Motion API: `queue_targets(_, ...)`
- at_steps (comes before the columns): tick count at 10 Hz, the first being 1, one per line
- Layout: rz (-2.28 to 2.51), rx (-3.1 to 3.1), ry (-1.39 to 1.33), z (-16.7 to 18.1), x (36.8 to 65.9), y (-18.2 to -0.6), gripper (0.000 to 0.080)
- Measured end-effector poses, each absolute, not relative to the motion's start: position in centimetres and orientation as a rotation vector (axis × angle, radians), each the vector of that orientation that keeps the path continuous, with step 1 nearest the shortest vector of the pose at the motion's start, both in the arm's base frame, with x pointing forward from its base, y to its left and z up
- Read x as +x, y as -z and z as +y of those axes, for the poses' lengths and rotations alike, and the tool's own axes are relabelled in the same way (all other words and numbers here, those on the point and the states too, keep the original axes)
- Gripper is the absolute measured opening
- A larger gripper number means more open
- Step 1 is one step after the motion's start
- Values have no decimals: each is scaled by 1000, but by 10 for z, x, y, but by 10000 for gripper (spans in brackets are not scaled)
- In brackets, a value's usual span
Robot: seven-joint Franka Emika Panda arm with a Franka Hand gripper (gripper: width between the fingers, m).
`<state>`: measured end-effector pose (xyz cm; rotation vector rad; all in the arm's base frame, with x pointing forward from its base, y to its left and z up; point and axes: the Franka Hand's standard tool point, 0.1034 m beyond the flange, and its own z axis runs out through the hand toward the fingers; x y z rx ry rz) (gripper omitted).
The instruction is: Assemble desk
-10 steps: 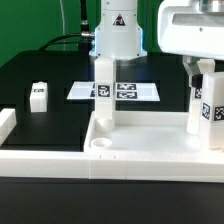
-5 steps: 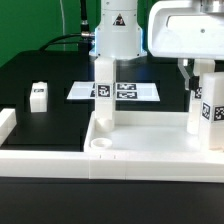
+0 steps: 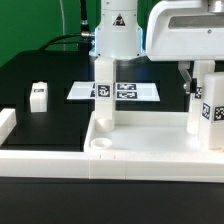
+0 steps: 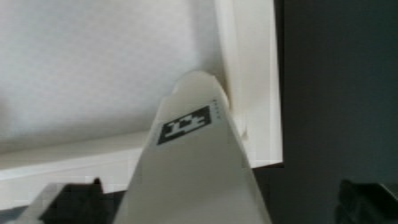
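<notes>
Exterior view | white rimmed tabletop (image 3: 160, 165) | tagged square leg (image 3: 103, 95) upright in corner

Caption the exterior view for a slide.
Claw around one upright leg in the tabletop; loose leg apart.

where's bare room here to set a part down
Free: black table between the small loose white leg and the white marker board, and the floor of the white tray-like desktop between its three upright white legs. Crowded at the exterior view's right, under the bulky white gripper.
</notes>
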<state>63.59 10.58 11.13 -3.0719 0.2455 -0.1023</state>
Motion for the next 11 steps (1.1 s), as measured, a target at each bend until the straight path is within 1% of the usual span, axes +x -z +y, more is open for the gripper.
queue_targets(1,207,-3076,103,106,636,-111,649)
queue_targets(5,-188,-3100,114,102,636,-111,649)
queue_targets(6,-244,-3100,114,102,636,-111,525)
queue_targets(7,-244,-3100,114,102,636,-111,525)
queue_targets(8,-241,-3101,114,102,636,-111,386)
queue_targets(9,-241,-3101,114,102,636,-111,287)
queue_targets(11,-200,-3103,114,102,636,-111,288)
